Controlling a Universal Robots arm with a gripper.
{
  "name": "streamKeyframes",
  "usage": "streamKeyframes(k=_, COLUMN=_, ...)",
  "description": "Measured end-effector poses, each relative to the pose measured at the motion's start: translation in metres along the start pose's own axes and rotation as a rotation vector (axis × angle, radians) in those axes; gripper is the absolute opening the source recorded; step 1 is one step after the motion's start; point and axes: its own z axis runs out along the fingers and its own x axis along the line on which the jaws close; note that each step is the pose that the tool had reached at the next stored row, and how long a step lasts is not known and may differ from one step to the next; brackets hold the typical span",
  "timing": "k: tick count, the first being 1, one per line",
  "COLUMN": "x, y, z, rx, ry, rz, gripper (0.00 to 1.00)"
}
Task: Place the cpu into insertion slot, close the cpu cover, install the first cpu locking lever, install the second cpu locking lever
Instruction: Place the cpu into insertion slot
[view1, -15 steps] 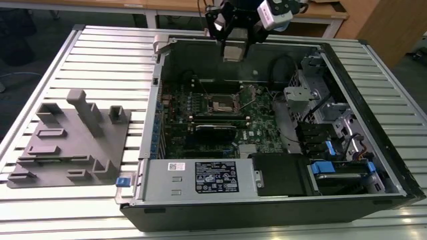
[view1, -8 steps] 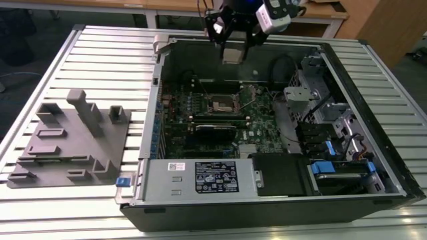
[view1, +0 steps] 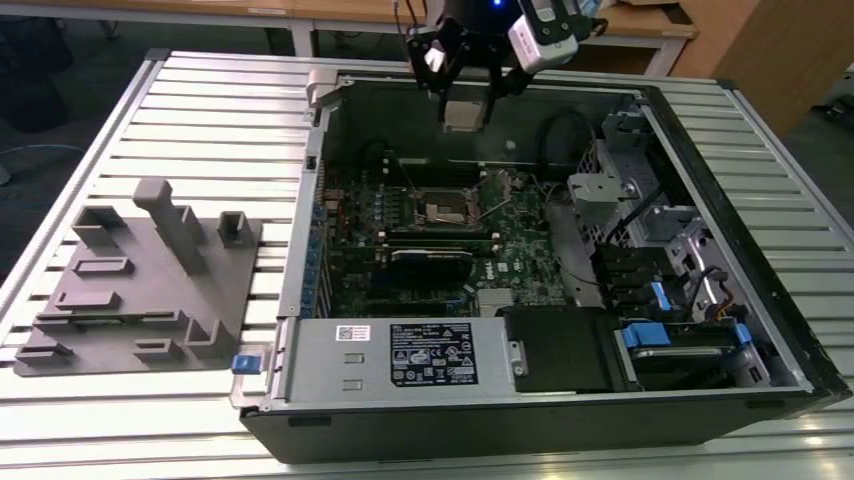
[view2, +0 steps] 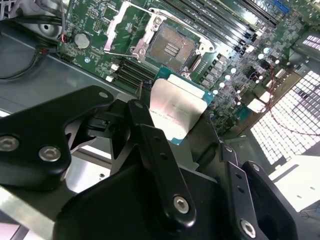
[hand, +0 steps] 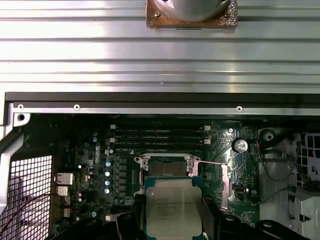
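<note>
My gripper (view1: 463, 100) hangs above the far side of the open computer case (view1: 304, 250), shut on the cpu (view1: 463, 113), a flat square chip with a silver-grey top. In both wrist views the cpu (view2: 177, 112) (hand: 173, 206) sits between the black fingers (view2: 150, 140), well above the green board. The insertion slot (view1: 447, 208) (view2: 170, 45) (hand: 166, 167) lies bare below, with a dark centre and a shiny rim. The cpu cover (view2: 116, 25) stands swung open beside the slot. A thin locking lever (hand: 212, 163) sticks out along the slot's side.
Long black memory slots (view2: 225, 22) run beside the socket. A power supply (view1: 400, 355) and drive bays (view1: 674, 340) fill the near side of the case. A grey fixture plate (view1: 147, 280) lies on the slatted table (view1: 214, 120) at the exterior view's left.
</note>
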Motion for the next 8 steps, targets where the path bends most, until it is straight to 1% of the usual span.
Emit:
streamKeyframes(k=5, x=0.0001, y=-0.0001, z=0.0005, rx=-0.0003, ry=-0.0002, rz=0.0, gripper=0.54)
streamKeyframes(k=8, x=0.0001, y=-0.0003, z=0.0026, rx=-0.0002, ry=-0.0002, rz=0.0, gripper=0.54)
